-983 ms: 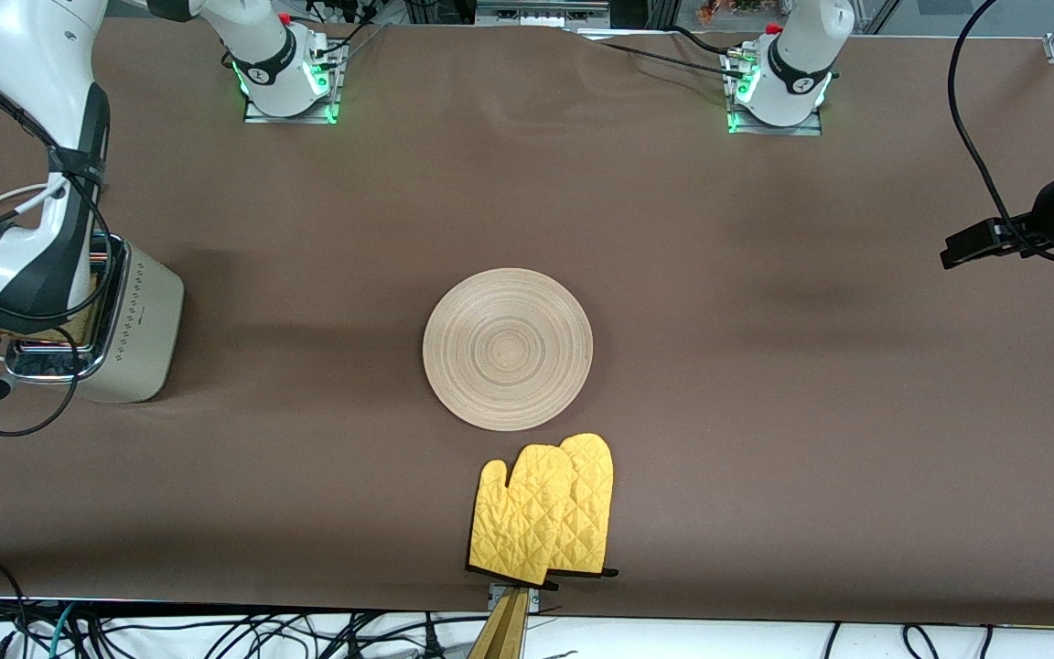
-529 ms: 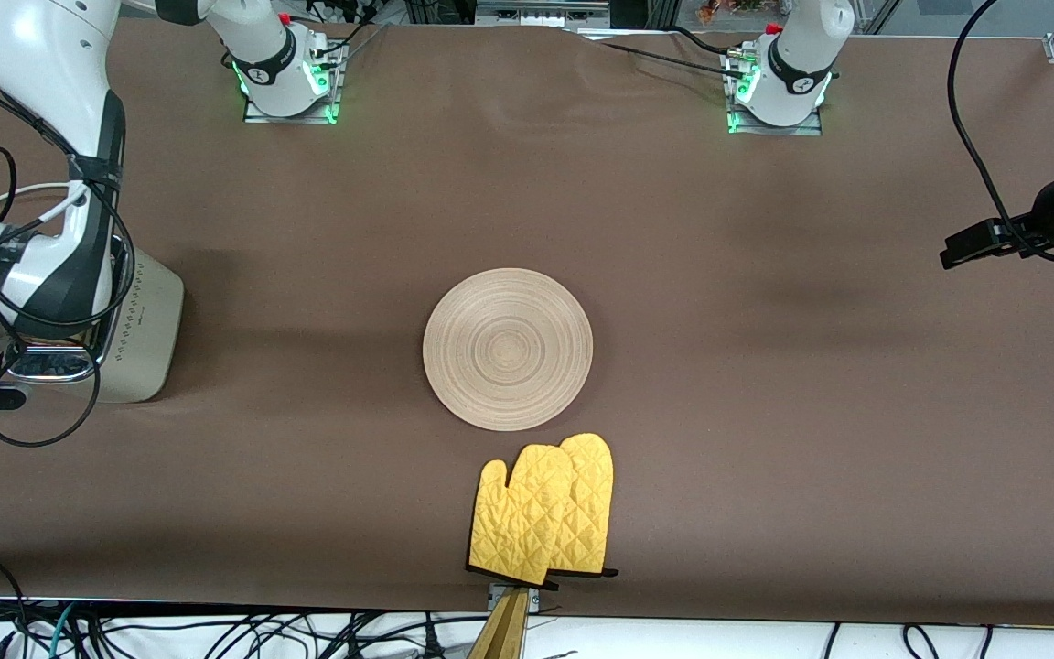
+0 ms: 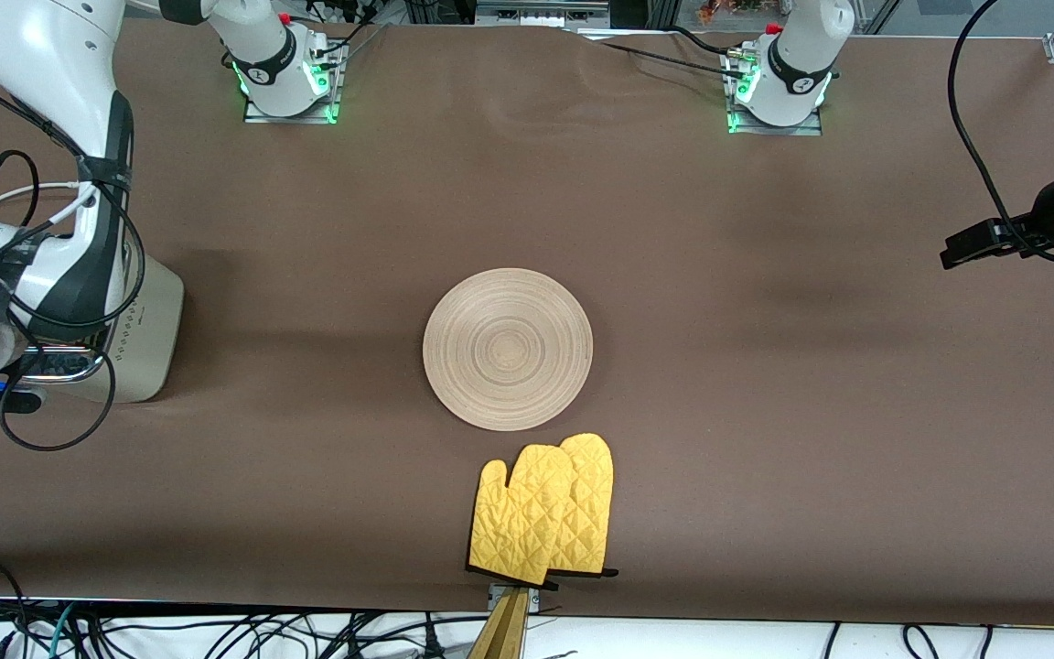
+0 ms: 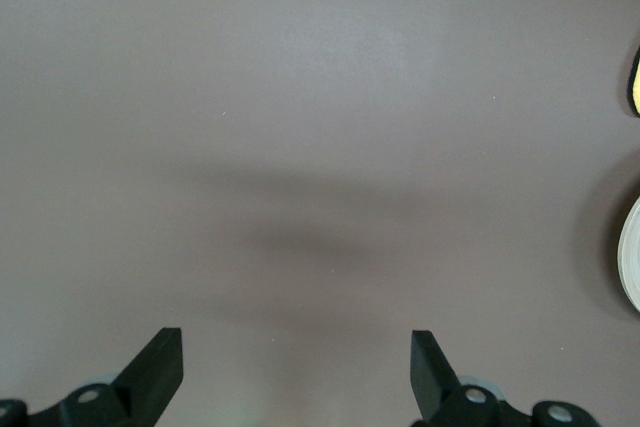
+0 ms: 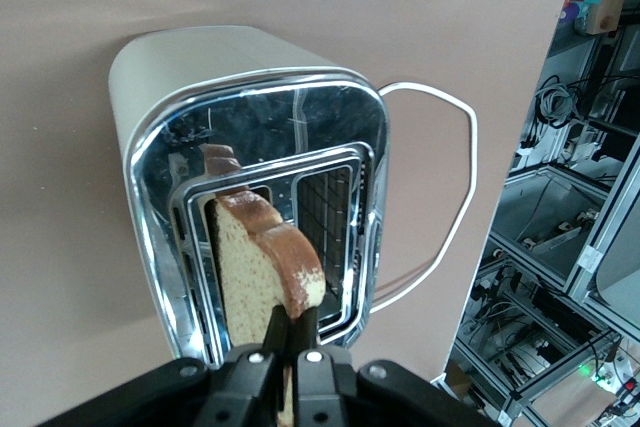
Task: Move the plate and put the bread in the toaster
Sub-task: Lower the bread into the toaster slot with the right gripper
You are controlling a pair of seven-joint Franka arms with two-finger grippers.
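Observation:
My right gripper (image 5: pixel 293 322) is shut on the crust edge of the bread (image 5: pixel 255 257), a tan slice held on edge over the toaster's chrome top (image 5: pixel 330 107). Its lower end is at one slot; how deep it reaches I cannot tell. In the front view the right arm covers the slice and most of the cream toaster (image 3: pixel 150 316) at the right arm's end of the table. The wooden plate (image 3: pixel 508 349) lies flat mid-table. My left gripper (image 4: pixel 297 347) hangs open and holds nothing over bare cloth at the left arm's end, seen at the front view's edge (image 3: pixel 975 243).
Two yellow oven mitts (image 3: pixel 545 513) lie nearer to the front camera than the plate. The toaster's white cord (image 5: pixel 450 197) loops beside it at the table's end. The plate's rim (image 4: pixel 630 267) and a mitt's corner (image 4: pixel 636 82) show at the border of the left wrist view.
The right arm has shifted over the toaster and now hides the bread in the front view. The left arm, plate and mitts have not moved.

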